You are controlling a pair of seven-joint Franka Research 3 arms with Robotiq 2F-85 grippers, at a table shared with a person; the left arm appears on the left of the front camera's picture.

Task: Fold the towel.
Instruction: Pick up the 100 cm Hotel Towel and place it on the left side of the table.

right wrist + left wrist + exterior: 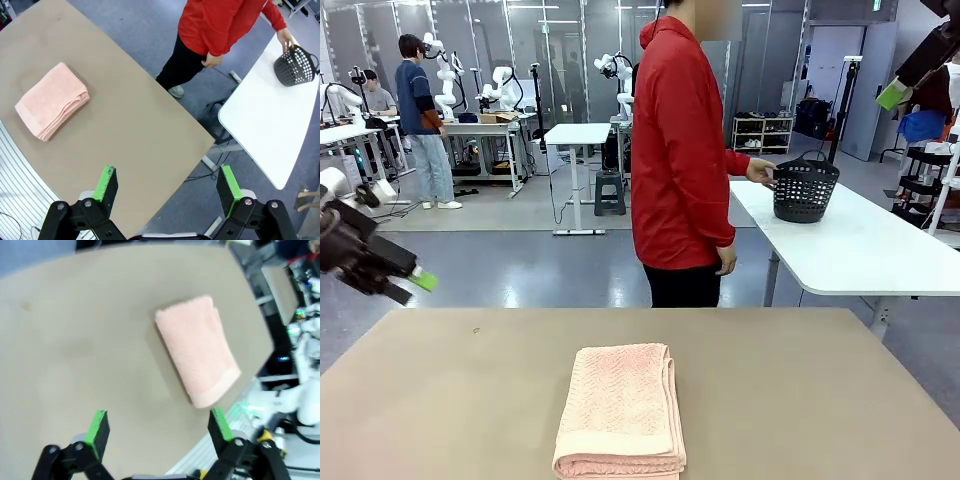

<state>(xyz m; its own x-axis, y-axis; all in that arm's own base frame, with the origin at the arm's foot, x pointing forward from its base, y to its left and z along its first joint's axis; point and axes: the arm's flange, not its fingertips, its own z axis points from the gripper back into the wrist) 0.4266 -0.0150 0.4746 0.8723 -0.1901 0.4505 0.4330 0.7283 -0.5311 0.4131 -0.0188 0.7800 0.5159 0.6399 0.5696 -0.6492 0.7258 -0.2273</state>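
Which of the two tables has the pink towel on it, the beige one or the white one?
The beige table nearest the robot holds the folded towel. The white table stands farther off beside it, and carries a dark basket that the person's hand touches.

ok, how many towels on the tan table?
1. The towel lies folded near the robot-side edge of the tan table, about mid-width. Nothing on the table could hide another.
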